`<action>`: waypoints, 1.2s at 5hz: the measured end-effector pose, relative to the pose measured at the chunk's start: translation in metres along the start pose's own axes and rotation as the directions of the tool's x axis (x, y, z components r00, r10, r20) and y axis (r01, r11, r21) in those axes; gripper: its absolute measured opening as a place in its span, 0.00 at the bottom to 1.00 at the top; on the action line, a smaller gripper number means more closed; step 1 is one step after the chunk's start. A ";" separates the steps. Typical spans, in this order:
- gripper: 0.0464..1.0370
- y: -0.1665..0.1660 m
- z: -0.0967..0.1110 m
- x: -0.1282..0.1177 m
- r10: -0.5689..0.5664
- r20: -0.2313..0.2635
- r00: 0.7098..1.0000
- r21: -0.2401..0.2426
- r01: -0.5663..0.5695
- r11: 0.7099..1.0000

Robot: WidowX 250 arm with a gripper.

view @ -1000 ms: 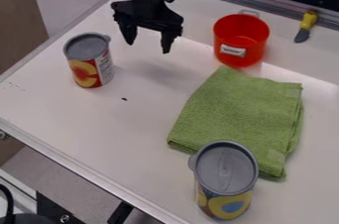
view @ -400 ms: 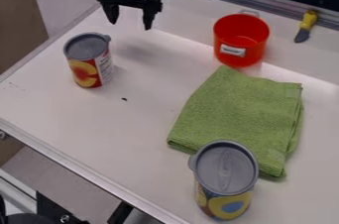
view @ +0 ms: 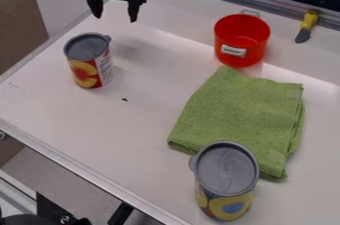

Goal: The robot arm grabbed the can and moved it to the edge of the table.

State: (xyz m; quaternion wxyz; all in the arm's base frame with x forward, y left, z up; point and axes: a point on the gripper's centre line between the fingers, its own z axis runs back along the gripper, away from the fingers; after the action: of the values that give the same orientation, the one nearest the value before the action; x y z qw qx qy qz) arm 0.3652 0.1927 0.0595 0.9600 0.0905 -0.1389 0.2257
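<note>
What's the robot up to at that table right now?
It isn't handling anything at this moment. The gripper hangs open and empty over the table's far left part, beyond a can with a red and yellow label, which stands upright toward the left edge. A second can stands in front, by the folded green towel. Farther back are a red pot and a yellow-handled knife.
</note>
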 end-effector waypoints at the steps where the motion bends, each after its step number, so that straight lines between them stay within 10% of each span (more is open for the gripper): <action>1: 0.96 0.020 -0.002 -0.004 0.044 -0.028 0.999 0.031 -0.043 0.999; 3: 0.96 0.038 -0.011 -0.021 0.024 -0.065 0.998 0.071 -0.019 0.997; 6: 0.96 0.032 0.000 -0.063 0.121 -0.078 0.990 0.002 -0.122 0.993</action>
State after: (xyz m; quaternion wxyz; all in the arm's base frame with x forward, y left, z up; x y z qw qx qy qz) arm 0.2966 0.1948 0.0435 0.9493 0.0714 -0.1068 0.2869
